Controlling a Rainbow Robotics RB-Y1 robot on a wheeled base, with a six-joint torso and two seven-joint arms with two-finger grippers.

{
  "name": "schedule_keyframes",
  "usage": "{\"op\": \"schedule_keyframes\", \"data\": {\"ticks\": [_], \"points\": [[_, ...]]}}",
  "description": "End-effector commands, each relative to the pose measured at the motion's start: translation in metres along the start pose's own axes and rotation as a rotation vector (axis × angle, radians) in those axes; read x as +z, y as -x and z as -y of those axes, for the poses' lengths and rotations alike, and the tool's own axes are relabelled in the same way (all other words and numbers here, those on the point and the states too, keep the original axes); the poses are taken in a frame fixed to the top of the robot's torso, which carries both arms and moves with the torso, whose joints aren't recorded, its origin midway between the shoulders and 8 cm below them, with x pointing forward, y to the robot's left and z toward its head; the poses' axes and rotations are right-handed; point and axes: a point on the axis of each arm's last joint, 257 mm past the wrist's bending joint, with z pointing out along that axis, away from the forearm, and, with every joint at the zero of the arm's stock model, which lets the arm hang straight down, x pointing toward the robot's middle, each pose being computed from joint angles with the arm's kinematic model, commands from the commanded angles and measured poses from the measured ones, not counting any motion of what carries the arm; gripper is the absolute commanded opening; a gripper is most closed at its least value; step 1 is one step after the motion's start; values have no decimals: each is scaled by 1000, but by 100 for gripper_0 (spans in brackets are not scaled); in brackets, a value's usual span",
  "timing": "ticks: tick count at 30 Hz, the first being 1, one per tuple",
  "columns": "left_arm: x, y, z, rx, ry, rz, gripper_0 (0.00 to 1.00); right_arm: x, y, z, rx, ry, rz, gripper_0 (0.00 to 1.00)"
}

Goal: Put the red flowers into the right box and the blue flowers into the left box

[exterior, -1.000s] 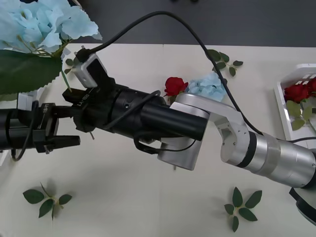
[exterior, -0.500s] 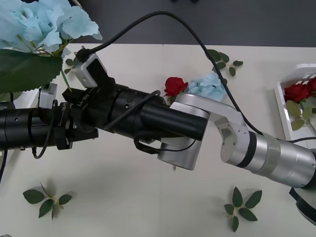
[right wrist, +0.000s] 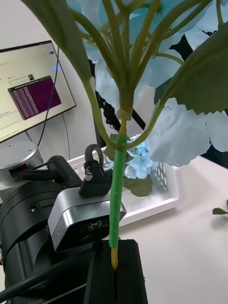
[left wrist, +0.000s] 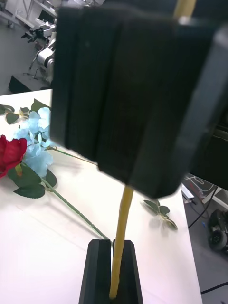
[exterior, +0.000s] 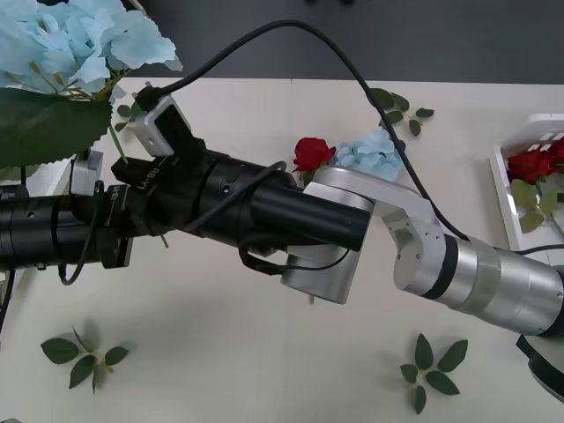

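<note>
right gripper (right wrist: 115, 275) | clamped on blue flower (right wrist: 180, 128) thin stem | left gripper (left wrist: 113, 273) | apparently pinching it too

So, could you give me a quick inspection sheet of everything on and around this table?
Surface: white table.
Job's things: held blue flower raised at left; red rose and loose blue flower mid-table; red flowers in right box; blue cluster in left box.
Clutter: leaf sprigs.
Grippers: right gripper and left gripper both shut on the held stem.
Cables: black cable arcs over right arm.
Surroundings: monitor behind left box.
</note>
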Motion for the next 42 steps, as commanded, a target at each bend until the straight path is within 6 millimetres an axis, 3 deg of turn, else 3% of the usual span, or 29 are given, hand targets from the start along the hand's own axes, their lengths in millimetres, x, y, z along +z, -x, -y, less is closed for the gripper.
{"op": "schedule_keyframes", "data": {"ticks": [1,2,3,4,13,18,25,26,28,35,39,42], "points": [[-1,15,-4,27,5,7,0,3,21,-10,32,28,34,46],[-1,15,-4,27,5,7,0,3,21,-10,32,28,34,75],[-1,15,-4,27,5,7,0,3,21,-10,32,28,34,93],[-1,15,-4,27,5,7,0,3,21,-10,32,28,34,99],[-5,18,-6,30,16,19,0,3,21,-10,32,28,34,100],[-23,22,-8,36,43,26,0,3,21,-10,32,28,34,100],[-67,22,-17,37,126,-3,0,3,21,-10,32,28,34,100],[-75,22,-19,33,145,-6,0,1,3,-8,50,18,5,100],[-89,21,-22,24,178,-3,0,0,-2,-9,65,19,-2,100],[-143,15,-35,-21,336,0,0,-8,2,-3,68,18,11,100],[-180,12,-44,-31,445,-21,0,-18,6,14,57,-11,5,100],[-211,10,-49,-29,530,-45,0,-35,5,43,42,-72,-37,100]]}}
